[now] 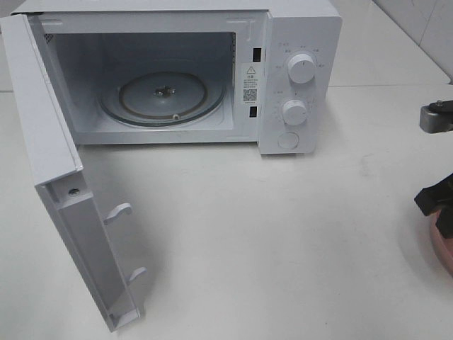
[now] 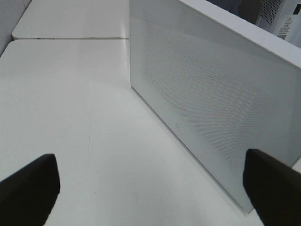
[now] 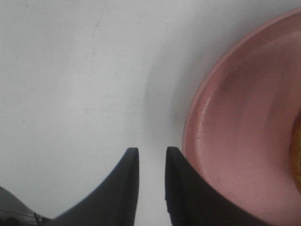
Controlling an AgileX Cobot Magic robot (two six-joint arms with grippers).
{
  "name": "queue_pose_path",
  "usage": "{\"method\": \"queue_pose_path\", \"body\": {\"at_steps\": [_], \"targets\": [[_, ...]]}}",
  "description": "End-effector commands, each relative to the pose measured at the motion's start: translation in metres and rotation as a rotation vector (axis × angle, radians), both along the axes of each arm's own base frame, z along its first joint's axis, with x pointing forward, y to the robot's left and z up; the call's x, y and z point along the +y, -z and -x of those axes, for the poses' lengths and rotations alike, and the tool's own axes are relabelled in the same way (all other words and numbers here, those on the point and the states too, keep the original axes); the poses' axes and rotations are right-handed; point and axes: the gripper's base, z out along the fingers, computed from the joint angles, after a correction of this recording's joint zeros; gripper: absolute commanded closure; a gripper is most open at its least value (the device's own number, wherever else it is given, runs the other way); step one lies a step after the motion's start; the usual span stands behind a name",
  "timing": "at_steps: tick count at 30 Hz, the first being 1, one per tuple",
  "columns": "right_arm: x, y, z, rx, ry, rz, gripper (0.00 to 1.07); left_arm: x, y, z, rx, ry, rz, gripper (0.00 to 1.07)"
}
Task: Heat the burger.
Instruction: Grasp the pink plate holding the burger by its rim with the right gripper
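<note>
Right wrist view: my right hand (image 3: 152,153) hangs low over the white worktop (image 3: 70,70), its fingers parted by a narrow slit with nothing between them. Just beside it lies the pink plate (image 3: 221,141); one finger stands against the rim's outer side, and I cannot tell whether it touches. At the far edge of the plate a golden-orange sliver shows, which I take for the burger (image 3: 297,155); the rest of it is out of frame.

In the left wrist view my left hand (image 2: 153,172) is spread wide and empty, facing the outer face of the microwave door (image 2: 211,103).

In the exterior high view the door is swung fully open. Beyond it, the microwave (image 1: 301,42) cavity holds only the bare glass turntable (image 1: 163,99).

Assessment: with the oven opened and empty, the step in hand is the pick-up of the burger on its plate. The next move calls for a wider opening on the right hand, the rim taken between its fingers, then a level carry across to the turntable. Risk noted: a tilted plate may shed the burger.
</note>
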Motion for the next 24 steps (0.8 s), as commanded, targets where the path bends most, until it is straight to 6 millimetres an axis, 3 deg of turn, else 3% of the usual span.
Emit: {"method": "queue_pose_path", "body": {"at_steps": [1,2,4,5,7,13,24], "targets": [[-0.007,-0.002,-0.003,-0.041,0.065,0.027,0.66,0.0,0.001,0.002,-0.019,-0.003,-0.002,0.09],[-0.007,-0.002,-0.003,-0.041,0.065,0.027,0.66,0.0,0.001,0.002,-0.019,-0.003,-0.002,0.09],[-0.009,-0.003,-0.004,-0.05,0.085,0.052,0.4,0.0,0.001,0.002,-0.019,-0.003,-0.002,0.09],[-0.009,-0.003,-0.004,-0.05,0.085,0.052,0.4,0.0,0.001,0.002,-0.019,-0.003,-0.002,0.09],[-0.012,-0.002,-0.004,-0.05,0.064,0.081,0.09,0.0,0.001,0.002,-0.019,-0.003,-0.002,0.09],[-0.013,0.001,-0.005,-0.053,0.054,0.101,0.05,0.0,0.001,0.002,-0.019,-0.003,-0.002,0.09],[-0.014,0.031,-0.015,0.044,0.087,0.11,0.08,0.0,0.001,0.002,-0.019,-0.003,-0.002,0.09]]}}
